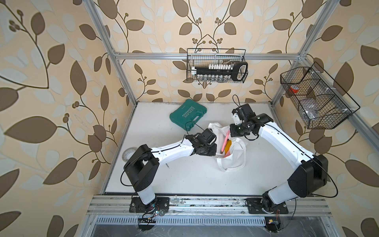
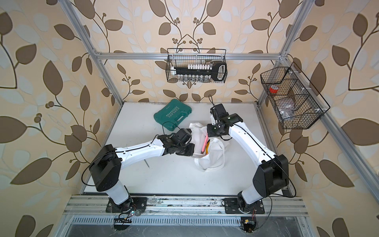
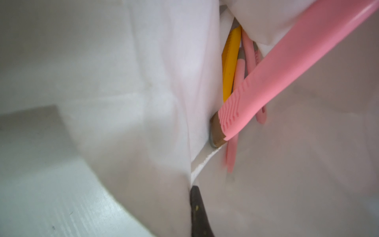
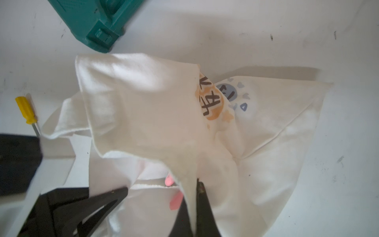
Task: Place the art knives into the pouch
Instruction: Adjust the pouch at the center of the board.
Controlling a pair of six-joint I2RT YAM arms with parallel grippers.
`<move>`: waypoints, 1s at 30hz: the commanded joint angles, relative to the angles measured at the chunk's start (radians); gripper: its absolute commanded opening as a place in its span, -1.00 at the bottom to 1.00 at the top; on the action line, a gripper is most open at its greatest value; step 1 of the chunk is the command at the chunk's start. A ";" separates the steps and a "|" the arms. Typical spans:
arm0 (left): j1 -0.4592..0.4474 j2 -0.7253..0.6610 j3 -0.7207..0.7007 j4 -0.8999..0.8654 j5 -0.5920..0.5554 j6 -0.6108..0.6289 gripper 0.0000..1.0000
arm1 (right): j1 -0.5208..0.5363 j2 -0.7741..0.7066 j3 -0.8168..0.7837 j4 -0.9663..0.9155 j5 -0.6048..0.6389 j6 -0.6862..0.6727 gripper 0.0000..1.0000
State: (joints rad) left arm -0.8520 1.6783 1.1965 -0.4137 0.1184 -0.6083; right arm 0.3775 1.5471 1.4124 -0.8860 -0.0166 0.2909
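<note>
Both clamped on pouch (image 4: 143, 102): left pincer (image 3: 191, 190), right pincer (image 4: 193, 197) | print (image 4: 213, 102) shows only at right wrist

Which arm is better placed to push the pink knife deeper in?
Right, probably: right gripper, shut on the pouch, sits beside the knife; left gripper pins the other edge.

White pouch (image 1: 233, 159) (pink art knife (image 1: 225, 141))
</note>
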 commanded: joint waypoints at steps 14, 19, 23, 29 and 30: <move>0.136 -0.469 0.228 -0.360 -0.235 0.176 -1.00 | 0.001 -0.367 0.142 -0.153 0.099 0.029 -1.00; 0.201 -0.493 0.219 -0.359 -0.202 0.169 -1.00 | 0.001 -0.379 0.114 -0.148 0.038 0.041 -1.00; 0.206 -0.483 0.218 -0.354 -0.231 0.179 -1.00 | 0.001 -0.366 0.092 -0.127 0.050 0.038 -1.00; 0.250 -0.440 0.183 -0.305 -0.253 0.190 -1.00 | -0.002 -0.311 0.050 -0.051 0.037 0.040 -1.00; 0.258 -0.420 0.177 -0.301 -0.257 0.187 -1.00 | -0.004 -0.293 0.049 -0.041 0.027 0.039 -1.00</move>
State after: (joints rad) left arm -0.6342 1.2423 1.3960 -0.6994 -0.0452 -0.4625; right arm 0.3962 1.2209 1.4883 -0.9440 -0.0402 0.3389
